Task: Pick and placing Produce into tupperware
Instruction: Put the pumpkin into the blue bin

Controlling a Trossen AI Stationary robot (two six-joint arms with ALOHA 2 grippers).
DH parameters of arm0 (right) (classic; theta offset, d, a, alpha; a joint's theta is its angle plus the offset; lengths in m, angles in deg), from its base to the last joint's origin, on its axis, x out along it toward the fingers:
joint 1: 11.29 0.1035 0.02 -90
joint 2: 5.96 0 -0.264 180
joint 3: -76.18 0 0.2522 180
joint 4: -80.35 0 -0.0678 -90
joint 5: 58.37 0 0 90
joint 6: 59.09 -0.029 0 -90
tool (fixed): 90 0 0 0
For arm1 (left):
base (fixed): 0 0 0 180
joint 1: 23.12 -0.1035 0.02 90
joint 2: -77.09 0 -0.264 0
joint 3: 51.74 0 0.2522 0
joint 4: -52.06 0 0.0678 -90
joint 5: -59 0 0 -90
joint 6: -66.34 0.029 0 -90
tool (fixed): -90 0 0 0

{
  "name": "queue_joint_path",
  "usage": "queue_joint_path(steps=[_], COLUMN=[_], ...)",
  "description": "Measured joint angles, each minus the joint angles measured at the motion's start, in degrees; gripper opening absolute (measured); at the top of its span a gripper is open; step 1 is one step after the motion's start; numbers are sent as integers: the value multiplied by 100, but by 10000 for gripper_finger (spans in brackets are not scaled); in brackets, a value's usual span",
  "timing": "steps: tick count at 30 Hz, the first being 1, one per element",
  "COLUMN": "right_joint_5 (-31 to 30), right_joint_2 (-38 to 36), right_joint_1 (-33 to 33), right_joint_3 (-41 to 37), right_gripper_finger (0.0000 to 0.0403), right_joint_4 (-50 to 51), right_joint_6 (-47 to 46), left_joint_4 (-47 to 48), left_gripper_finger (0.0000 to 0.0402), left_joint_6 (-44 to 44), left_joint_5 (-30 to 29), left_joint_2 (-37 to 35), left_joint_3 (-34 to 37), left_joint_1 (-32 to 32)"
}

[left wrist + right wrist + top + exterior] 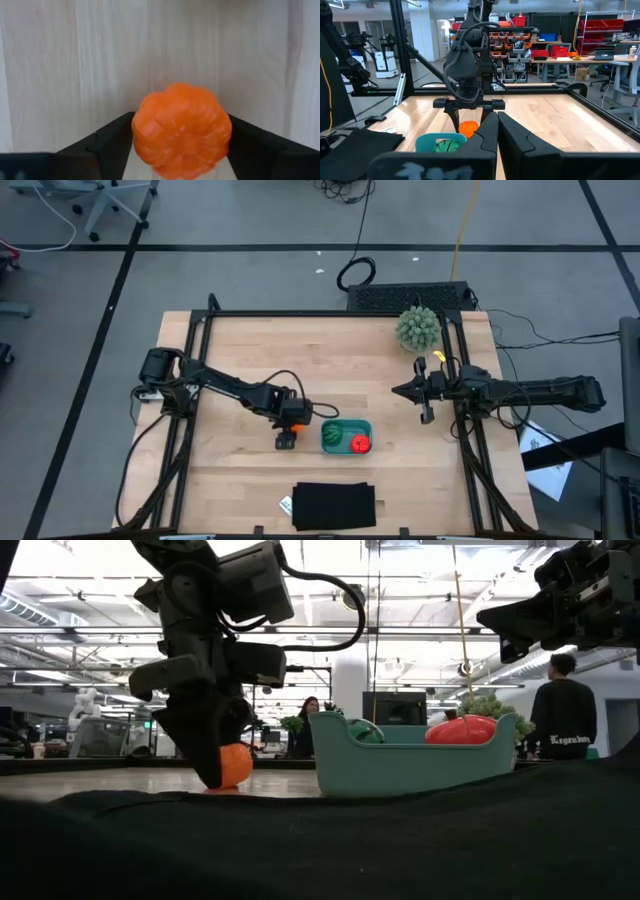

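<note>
The orange ball (181,131) sits on the wooden table just left of the teal tupperware (345,423). My left gripper (289,428) points down over it, and its fingers are closing on it. In the low view the orange ball (238,765) shows beside the dark fingers, with its underside at the table. The striped watermelon (331,437) and the red tomato (359,444) lie inside the tupperware (410,768). My right gripper (397,391) hovers shut above the table's right part and touches nothing. My left gripper has the orange ball between its two fingers, one finger (112,145) on each side of the ball's widest part (140,132). The fingers come from above, pointing down. The ball's underside (236,786) appears to rest on the table.
A pale-green spiky ball (418,328) sits at the table's far right corner. A black flat rectangle (334,505) lies at the near edge, with a small white tag (285,504) beside it. People stand in the room beyond the table. Bare wood lies left and far of the tupperware.
</note>
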Motion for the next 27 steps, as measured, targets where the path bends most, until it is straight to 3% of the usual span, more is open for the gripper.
queue_joint_path(steps=[6, 16, 27], right_joint_5=[0, -1, -2], right_joint_2=[0, 10, 33], right_joint_1=[0, 0, 0], right_joint_3=[-1, -2, 0], right_gripper_finger=[0, 0, 0], right_joint_4=[0, 2, -6], right_joint_6=[1, 2, 2], left_joint_4=[35, 130, 406], left_gripper_finger=[227, 268, 239], left_joint_6=[-2, 158, 257], left_joint_5=[17, 58, 58], left_joint_2=[-7, -308, -1085], left_joint_3=[-7, -57, -57], left_joint_1=[2, -4, -184])
